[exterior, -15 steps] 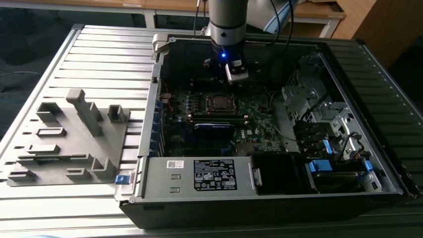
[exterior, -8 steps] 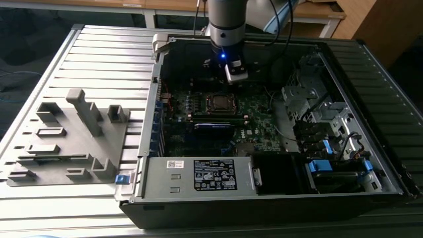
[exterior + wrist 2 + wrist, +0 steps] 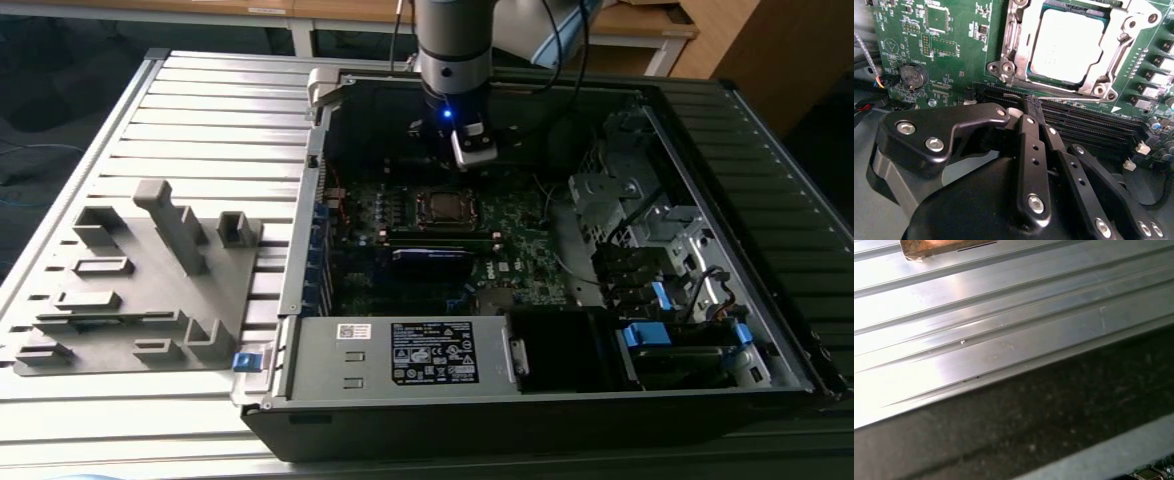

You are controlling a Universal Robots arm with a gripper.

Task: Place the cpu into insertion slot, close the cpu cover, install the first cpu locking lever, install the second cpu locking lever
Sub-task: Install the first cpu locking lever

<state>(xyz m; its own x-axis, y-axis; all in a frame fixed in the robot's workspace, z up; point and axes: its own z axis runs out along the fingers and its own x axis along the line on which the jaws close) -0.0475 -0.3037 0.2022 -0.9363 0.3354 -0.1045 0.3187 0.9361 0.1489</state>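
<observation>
One robot arm hangs over an open black computer case (image 3: pixel 534 420) on a ribbed aluminium table (image 3: pixel 214 110) in the exterior view, its gripper (image 3: pixel 470 150) poised just above the green motherboard (image 3: pixel 521 240). The cpu (image 3: pixel 441 207) sits in its socket just to one side. A white-labelled power supply box (image 3: pixel 430 352) fills the case's near edge. A grey moulded fixture tray (image 3: pixel 134 290) lies on the table, towards the exterior view's left.

In the second wrist view, the gripper's (image 3: pixel 1030 102) black bolted fingers (image 3: pixel 1031 150) meet at their tips, nothing visible between them, over long black memory slots (image 3: pixel 1089 120). Beyond them the cpu (image 3: pixel 1069 45), dull silver and square, lies seated, with the cpu cover (image 3: pixel 1016 35), a bright metal frame, flat around it. A round coin battery (image 3: pixel 914 76) shines on the motherboard (image 3: pixel 954 30) nearby.

The first wrist view takes in brushed, grooved table (image 3: pixel 1004 315) metal and the case's dark rim (image 3: pixel 1029 420).
</observation>
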